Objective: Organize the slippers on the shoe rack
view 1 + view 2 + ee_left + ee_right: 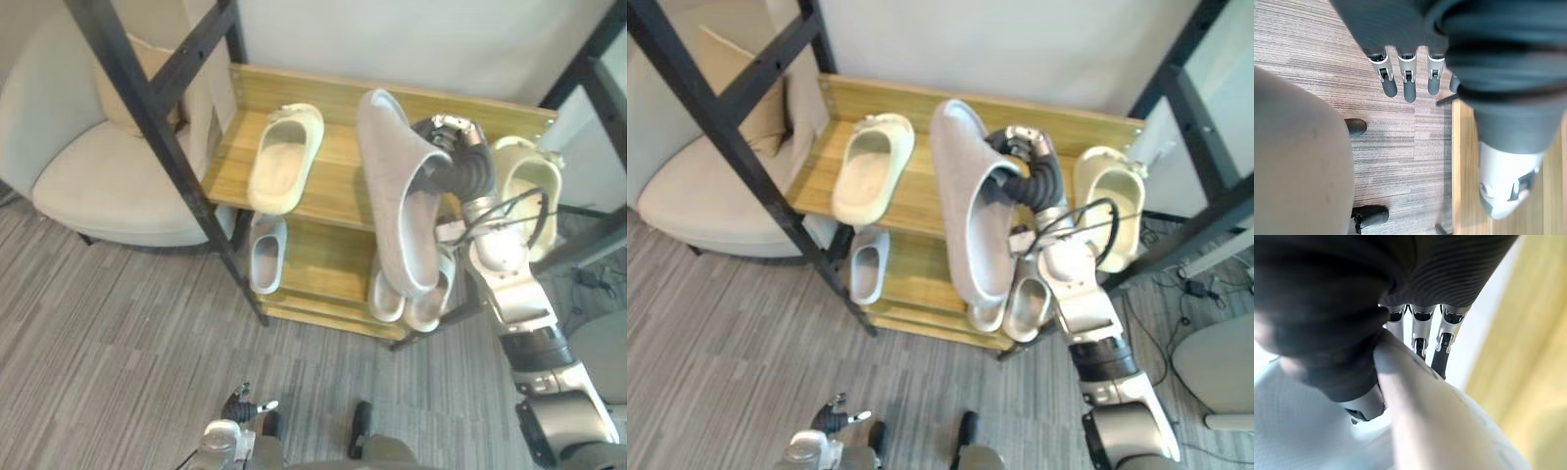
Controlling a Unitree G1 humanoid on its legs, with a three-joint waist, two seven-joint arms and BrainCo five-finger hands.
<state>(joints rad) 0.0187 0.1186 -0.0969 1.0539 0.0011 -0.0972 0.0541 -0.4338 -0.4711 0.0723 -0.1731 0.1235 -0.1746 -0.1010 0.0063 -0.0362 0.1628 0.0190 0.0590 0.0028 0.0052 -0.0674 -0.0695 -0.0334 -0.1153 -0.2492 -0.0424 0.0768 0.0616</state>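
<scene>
My right hand (1024, 157) is clamped on a grey slipper (965, 196). In the right wrist view my fingers (1422, 335) lie along one side of its rim and my thumb presses the other. The slipper hangs lengthwise from that grip, lifted in front of the shoe rack (294, 83). Seen from my head, it crosses the middle of the wooden top shelf and reaches down over the lower one. I cannot quite tell whether its far end touches the wood or hangs just clear of it.

On the top shelf a cream slipper (286, 157) lies towards the left end. A second cream slipper (529, 191) sits at the right end, just past my wrist. On the lower shelf a pale slipper (266, 253) rests at the left. A pair of pale slippers (407, 299) sits side by side at the right, partly hidden behind the grey one.

My left hand (1408, 83) hangs low at my side over the striped carpet floor (98, 343), its fingers straight and apart, holding nothing. A light armchair (108, 166) stands beside the rack on the left.
</scene>
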